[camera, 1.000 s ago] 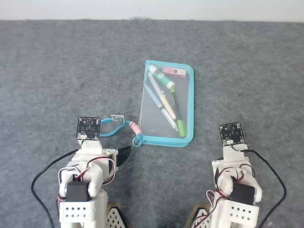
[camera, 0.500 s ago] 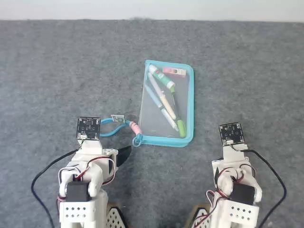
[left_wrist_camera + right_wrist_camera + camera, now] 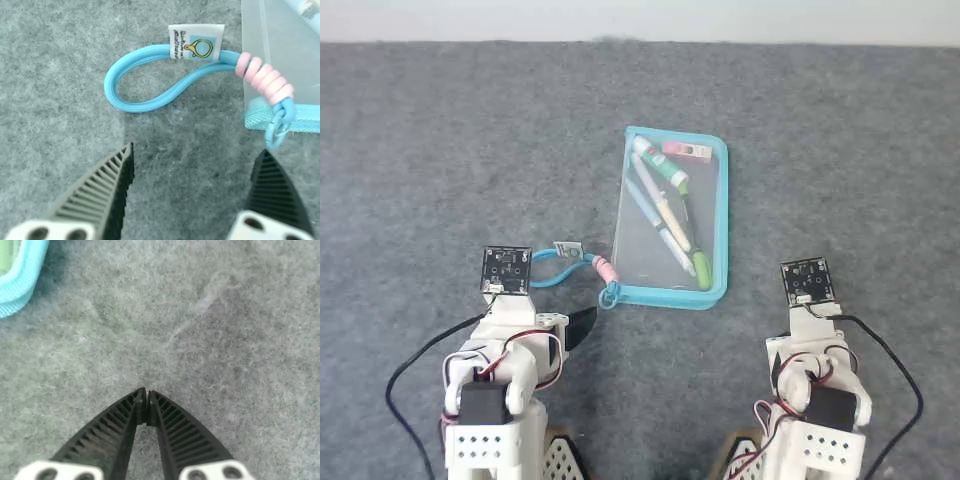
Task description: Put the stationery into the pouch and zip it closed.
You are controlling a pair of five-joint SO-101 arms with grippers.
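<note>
My left gripper (image 3: 196,149) hangs open over the grey felt table (image 3: 470,130), its two fingers spread wide and holding nothing. Just ahead of them lies one blue cord loop (image 3: 167,93) flat on the felt, apart from both fingertips. It carries one white tag (image 3: 196,42) and a short run of pink beads (image 3: 265,75). The beads lead to one small blue ring (image 3: 276,134) at the near corner of the pouch.

My right gripper (image 3: 146,390) is closed, its two fingers pressed together on nothing, tips just above the felt.

The one pouch (image 3: 723,220), clear with a teal border, lies flat ahead of both grippers and between them, nearer my left. Through its clear face I count about five pens and markers, though they overlap, so I cannot be sure. Among them are a green marker (image 3: 665,170) and a blue pen (image 3: 642,203). There is also one pink piece (image 3: 686,151) at the far end. I cannot tell whether the zip is fully closed.
</note>
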